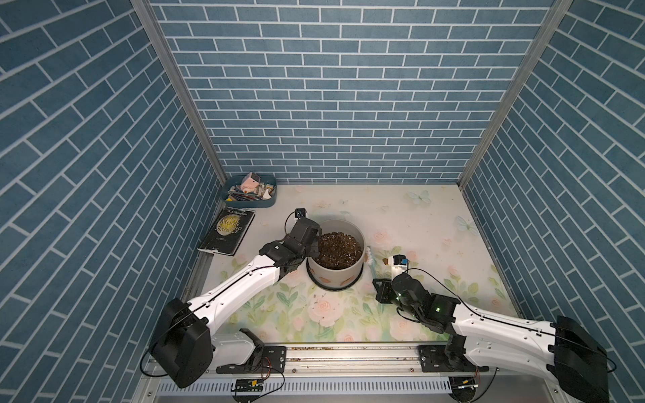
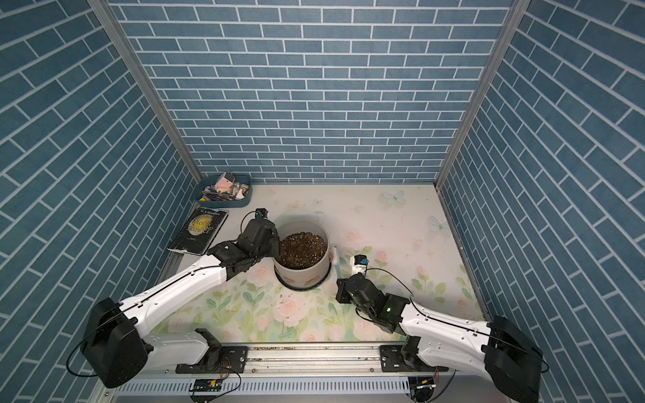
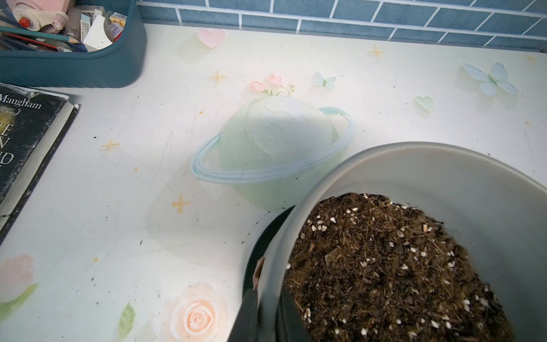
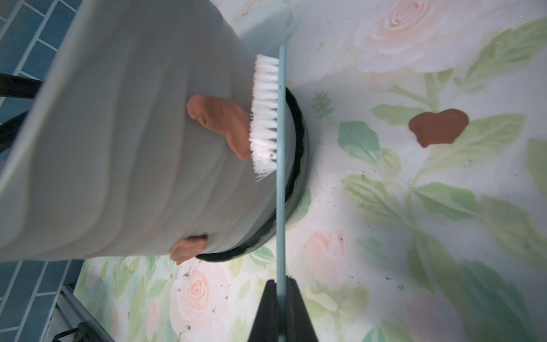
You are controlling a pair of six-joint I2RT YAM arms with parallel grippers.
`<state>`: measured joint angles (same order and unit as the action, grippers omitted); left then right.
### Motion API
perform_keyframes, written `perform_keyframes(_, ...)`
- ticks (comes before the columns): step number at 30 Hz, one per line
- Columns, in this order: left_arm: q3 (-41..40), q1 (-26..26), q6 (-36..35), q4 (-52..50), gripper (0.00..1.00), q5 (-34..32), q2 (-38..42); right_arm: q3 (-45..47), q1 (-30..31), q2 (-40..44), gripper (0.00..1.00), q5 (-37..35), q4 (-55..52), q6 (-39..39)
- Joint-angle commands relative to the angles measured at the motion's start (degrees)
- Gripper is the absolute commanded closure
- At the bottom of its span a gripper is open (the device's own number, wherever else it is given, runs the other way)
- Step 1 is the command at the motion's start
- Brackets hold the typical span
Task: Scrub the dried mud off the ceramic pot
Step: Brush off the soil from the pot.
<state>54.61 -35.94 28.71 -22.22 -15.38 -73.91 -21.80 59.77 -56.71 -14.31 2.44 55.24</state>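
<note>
The ceramic pot (image 1: 336,268) stands on a black saucer (image 1: 331,285) and holds dark potting soil (image 3: 384,266) flecked with white bits, filling it to below the rim. A blue tray (image 1: 249,200), well away from both grippers, is packed with pens, packets and a pink item.

The left gripper (image 3: 268,311) is closed on the pot's rim, one finger outside the wall, the other inside against the soil. The right gripper (image 4: 281,299) is clamped on the thin blue handle of a brush (image 4: 279,148); beyond its jaws, the white bristles press on the pot's grey wall.

The dried mud (image 4: 222,121) is a reddish-brown smear touching the bristles. A second patch (image 4: 189,247) sits low on the wall by the saucer, and a third patch (image 4: 438,127) lies on the floral mat (image 4: 414,222), on the other side of the handle from the pot.
</note>
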Motion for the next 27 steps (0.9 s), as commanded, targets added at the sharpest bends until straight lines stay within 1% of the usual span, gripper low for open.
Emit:
perform_keyframes(1, -0.92, -0.31, 0.38, -0.03, 1.00, 1.93, 1.27, -2.09, -1.93, -0.38, 1.00, -1.75, -9.05, -0.55)
perform_keyframes(3, -0.91, -0.34, 0.47, 0.06, 1.00, 1.92, 1.31, -3.48, -2.64, -2.74, 1.00, -1.59, -12.55, -2.22)
perform_keyframes(5, -0.83, -0.28, 0.51, 0.11, 1.00, 1.90, 1.25, -5.98, -2.73, -7.13, 1.00, -1.75, -16.26, -4.06)
perform_keyframes(8, -0.65, -0.35, 0.59, -0.02, 1.00, 1.65, 1.29, -9.59, -2.52, -12.16, 1.00, -4.06, -21.62, -6.17)
perform_keyframes(10, -0.44, -0.29, 0.64, -0.10, 1.00, 1.22, 1.18, -10.45, -2.46, -11.76, 1.00, -5.07, -22.52, -6.88)
perform_keyframes(13, 0.00, -0.29, 0.89, -0.02, 0.94, 0.63, 0.99, -11.17, -2.24, -7.91, 1.00, -5.12, -21.75, -8.64)
perform_keyframes(16, 1.20, -0.26, 0.94, 0.39, 0.82, 0.36, -0.13, -11.59, -1.39, -2.73, 1.00, -6.08, -21.24, -9.78)
perform_keyframes(17, 1.85, -0.27, 0.91, 0.54, 0.76, 0.24, -0.86, -11.55, -1.14, -0.90, 1.00, -6.27, -20.85, -10.00)
perform_keyframes(18, 2.87, -0.14, 0.59, 0.80, 0.65, 0.08, -1.78, -11.39, -0.91, 0.97, 1.00, -6.41, -20.62, -10.06)
perform_keyframes(21, 5.19, -0.05, -0.50, 2.08, 0.43, -0.55, -3.86, -10.65, -0.79, 4.71, 1.00, -6.44, -20.38, -9.82)
perform_keyframes(22, 5.72, 0.00, -1.07, 2.81, 0.38, -0.77, -4.39, -10.30, -0.77, 5.34, 1.00, -6.36, -20.33, -9.48)
perform_keyframes(24, 6.43, 0.13, -2.71, 4.43, 0.32, -0.82, -5.59, -9.53, -0.79, 6.15, 1.00, -6.34, -20.17, -8.65)
perform_keyframes(27, 7.40, 0.38, -4.52, 5.28, 0.27, -1.22, -7.64, -7.92, -0.79, 7.22, 1.00, -6.26, -19.57, -7.30)
